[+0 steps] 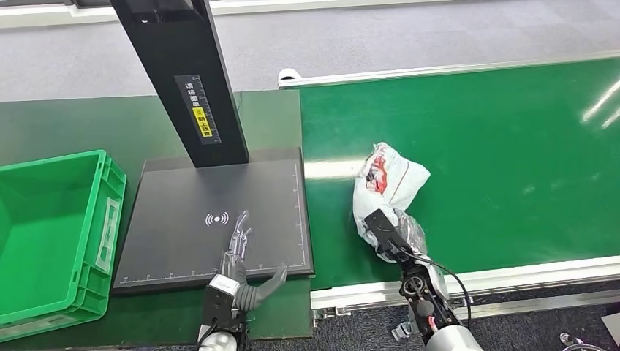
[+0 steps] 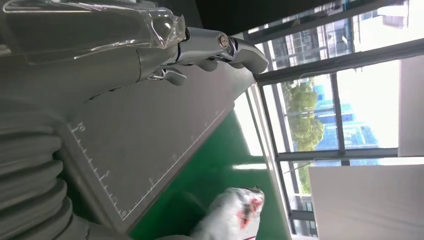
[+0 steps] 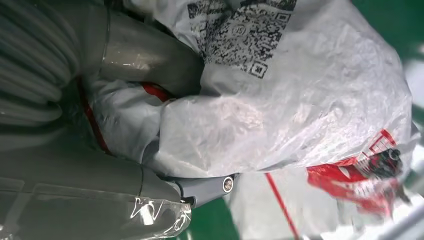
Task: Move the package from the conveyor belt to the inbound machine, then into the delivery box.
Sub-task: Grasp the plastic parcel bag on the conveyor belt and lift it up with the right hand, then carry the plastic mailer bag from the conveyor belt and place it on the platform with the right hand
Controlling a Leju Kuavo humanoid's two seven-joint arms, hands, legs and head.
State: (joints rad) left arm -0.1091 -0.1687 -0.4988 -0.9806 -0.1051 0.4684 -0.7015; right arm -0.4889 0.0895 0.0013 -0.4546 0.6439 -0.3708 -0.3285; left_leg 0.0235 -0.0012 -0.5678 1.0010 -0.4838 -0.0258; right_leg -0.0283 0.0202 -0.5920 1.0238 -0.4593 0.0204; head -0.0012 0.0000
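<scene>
Green conveyor belt (image 1: pixel 512 161) fills right of head view; black inbound machine (image 1: pixel 219 219) pad sits center-left w/ its post rising to top; green delivery box (image 1: pixel 51 234) at left edge. White package (image 1: pixel 387 183) is held above belt, center frame. Right hand (image 1: pixel 387 235) grips pkg's near end. Left hand (image 1: pixel 237 256) over pad's lower edge, fingers spread, holding nothing.

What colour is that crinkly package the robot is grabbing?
The package is white plastic with red print and a black code label, clearest in the right wrist view.
</scene>
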